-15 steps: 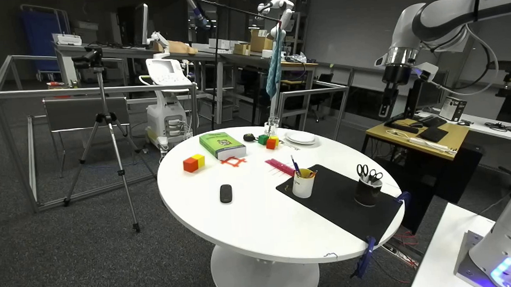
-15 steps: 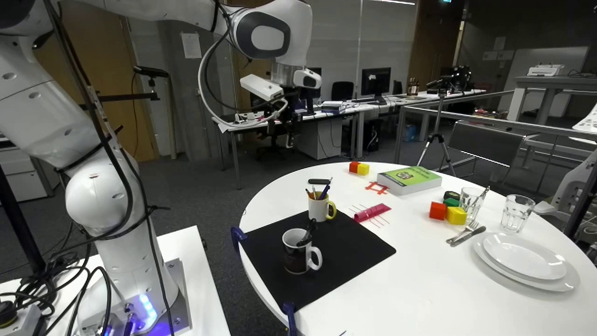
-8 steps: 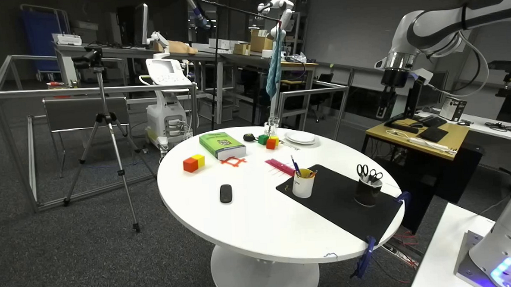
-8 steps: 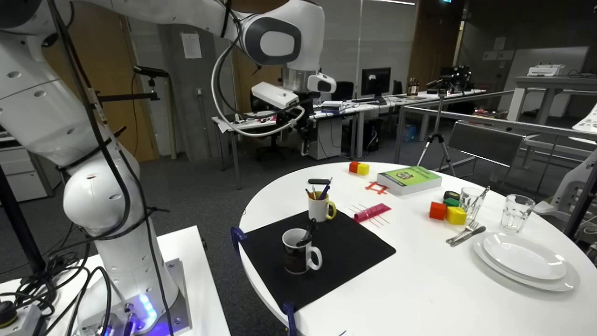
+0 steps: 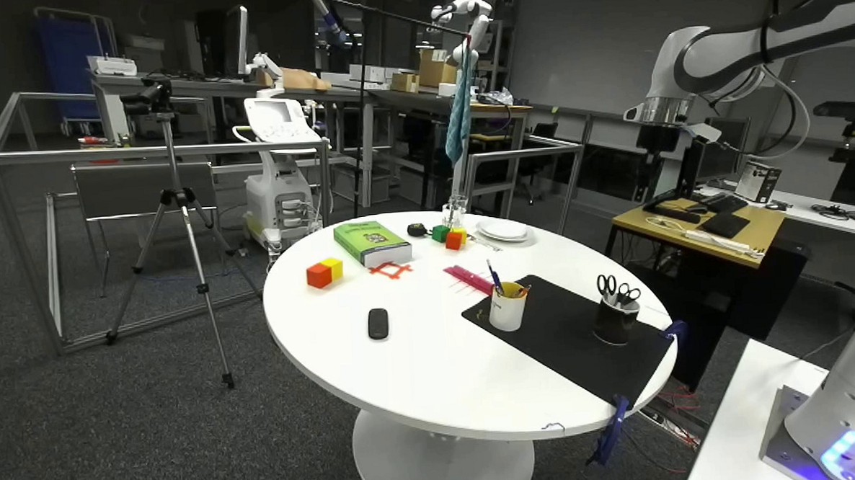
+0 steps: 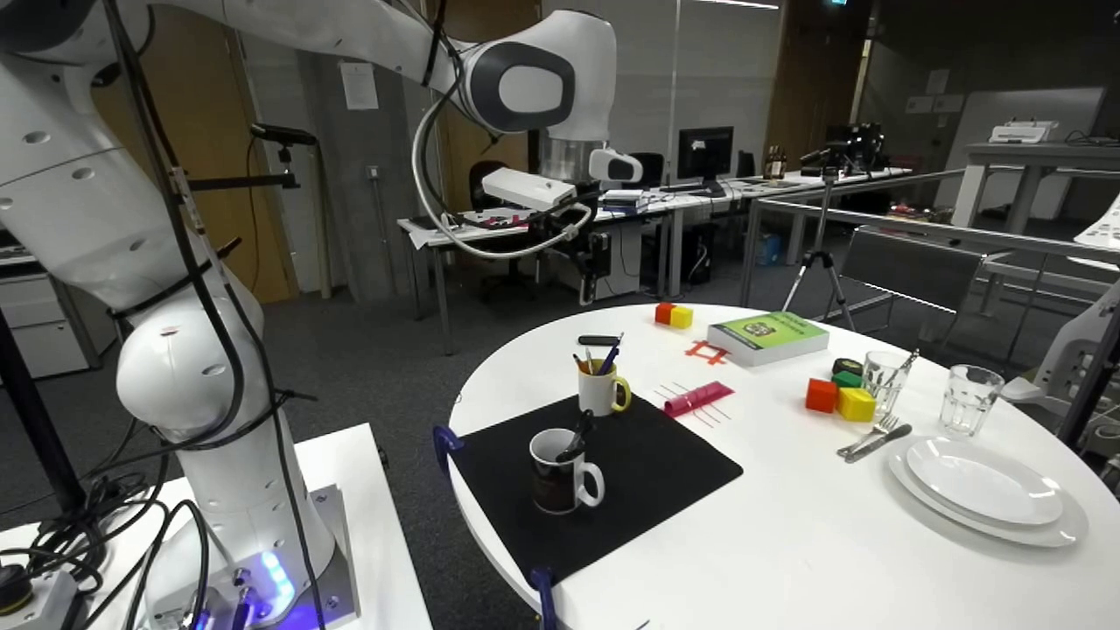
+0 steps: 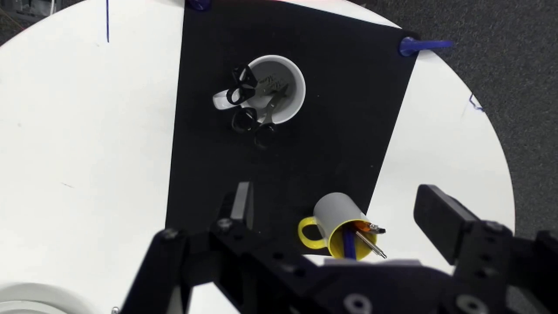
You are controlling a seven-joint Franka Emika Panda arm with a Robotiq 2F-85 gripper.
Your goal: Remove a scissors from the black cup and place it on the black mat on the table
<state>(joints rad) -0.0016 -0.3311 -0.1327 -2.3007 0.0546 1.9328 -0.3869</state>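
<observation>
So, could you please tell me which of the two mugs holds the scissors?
The white-handled black mug: two pairs of scissors lean in it, their handles above its rim. The yellow-handled white mug holds pens instead.

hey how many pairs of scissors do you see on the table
2, both in the black cup. In the wrist view, one pair pokes out at its left, the second pair at its lower left. Others could be hidden from the cameras.
</observation>
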